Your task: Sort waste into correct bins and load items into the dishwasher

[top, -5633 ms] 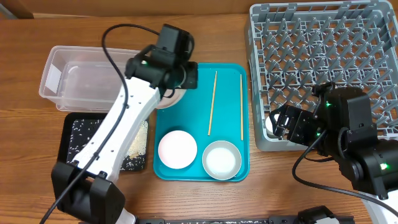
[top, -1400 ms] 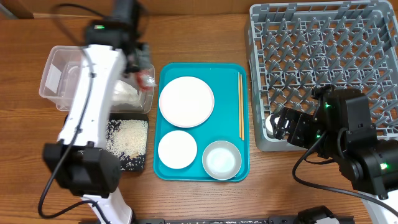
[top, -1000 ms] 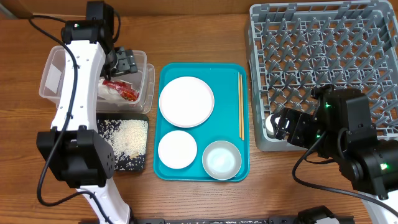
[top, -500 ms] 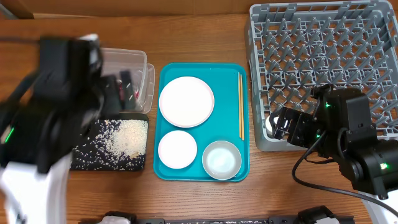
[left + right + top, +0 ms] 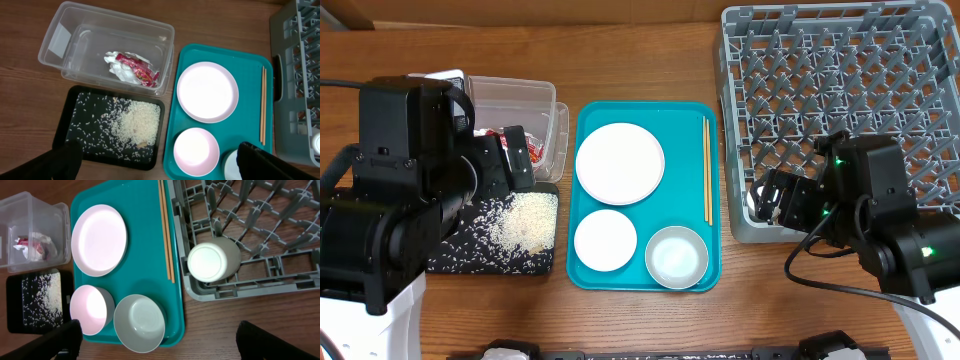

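The red-and-white wrapper (image 5: 132, 70) lies inside the clear tub (image 5: 75, 30). Rice grains (image 5: 137, 122) are spread over the black tray (image 5: 75, 132). On the teal tray (image 5: 645, 112) sit a large plate (image 5: 620, 163), a small bowl (image 5: 605, 240), a grey bowl (image 5: 676, 257) and the chopsticks (image 5: 707, 170). A white cup (image 5: 212, 262) lies in the near corner of the dish rack (image 5: 840, 80). My left gripper (image 5: 156, 150) hangs open and empty high over the bins. Beside the rack's corner my right gripper (image 5: 159, 326) is open and empty too.
The left arm's body (image 5: 400, 190) covers the left part of both bins from above. The right arm (image 5: 890, 240) stands at the rack's front right. Bare wooden table (image 5: 640, 320) runs along the front edge.
The left gripper has let go of the wrapper in the clear tub and pulled up and back toward the front left. The right arm has shifted only slightly.
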Available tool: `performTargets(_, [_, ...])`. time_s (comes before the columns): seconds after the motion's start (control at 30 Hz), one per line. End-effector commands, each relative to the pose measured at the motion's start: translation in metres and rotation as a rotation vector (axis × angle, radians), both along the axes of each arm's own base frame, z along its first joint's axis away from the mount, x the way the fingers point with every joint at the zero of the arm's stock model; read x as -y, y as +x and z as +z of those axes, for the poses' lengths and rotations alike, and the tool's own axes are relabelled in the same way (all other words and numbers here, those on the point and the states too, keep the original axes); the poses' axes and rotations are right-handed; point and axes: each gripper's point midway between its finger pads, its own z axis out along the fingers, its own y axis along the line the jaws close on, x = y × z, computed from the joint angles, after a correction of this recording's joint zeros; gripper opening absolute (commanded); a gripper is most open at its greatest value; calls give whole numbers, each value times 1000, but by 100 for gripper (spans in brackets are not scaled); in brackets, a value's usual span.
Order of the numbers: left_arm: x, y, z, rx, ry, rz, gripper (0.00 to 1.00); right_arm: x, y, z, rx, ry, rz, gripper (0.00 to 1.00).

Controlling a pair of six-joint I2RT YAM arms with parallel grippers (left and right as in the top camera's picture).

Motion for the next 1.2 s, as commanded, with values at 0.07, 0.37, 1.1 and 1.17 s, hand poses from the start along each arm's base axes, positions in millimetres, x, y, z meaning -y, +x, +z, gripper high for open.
performTargets(0.07, [4, 3, -3, -10, -12, -7, 100, 1, 2, 0, 6, 1, -2, 100])
performTargets(0.37, [1, -22, 20, 139, 31, -39, 100, 1, 2, 0, 6, 1, -2, 100])
performTargets(1.1, [31, -24, -125, 822, -2, -277, 100, 1, 1, 0, 5, 1, -2, 100])
performTargets(1.17, [31, -26, -140, 842, -4, -277, 100, 1, 2, 0, 6, 1, -2, 100])
